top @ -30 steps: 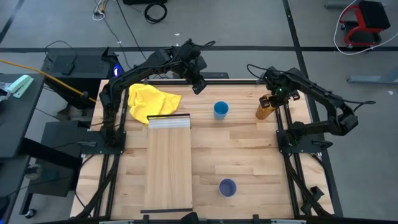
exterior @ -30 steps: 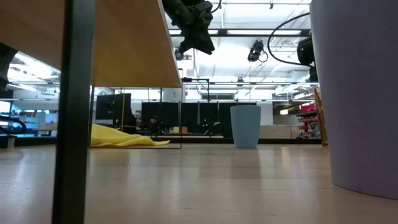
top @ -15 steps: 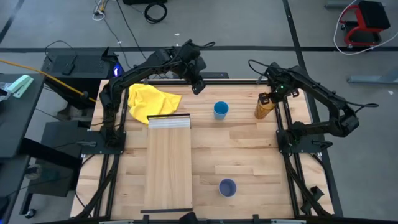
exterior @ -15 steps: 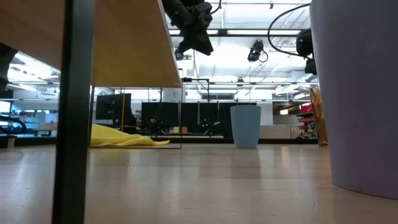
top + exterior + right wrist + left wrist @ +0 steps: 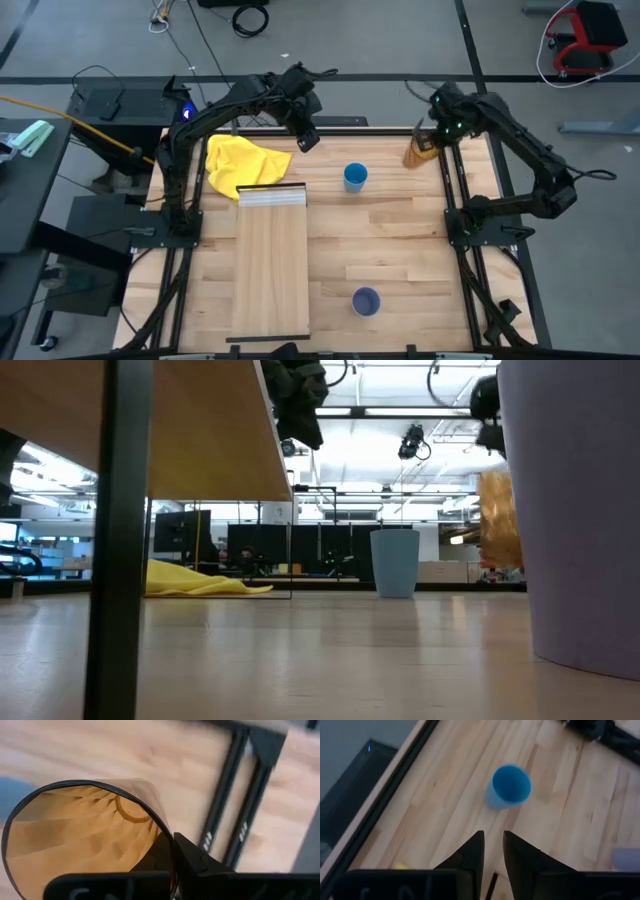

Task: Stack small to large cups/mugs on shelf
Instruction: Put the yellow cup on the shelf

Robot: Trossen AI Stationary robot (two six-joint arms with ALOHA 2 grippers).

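**Three cups in view, one of them lifted by the right arm**

Three cups show in all. One is amber-brown and translucent, with faceted walls and a dark rim; the right end effector grips it by the wall, fingers pinched on the rim, and holds it tilted at the far right edge of the tabletop. In the low view this amber cup hangs clear above the surface. In the right wrist view its open mouth fills the lower left of the picture.

One bright blue cup stands upright on the far middle of the tabletop, mouth up, well apart from the other two. One pale lavender-blue cup stands upright near the front edge.

One shelf, a long narrow pale board, stands raised on legs over the left half of the tabletop, its ridged white strip at the far end. One yellow cloth lies crumpled just beyond that strip.

One left end effector hovers above the far edge, between cloth and blue cup, its fingers narrowly parted and holding nothing.
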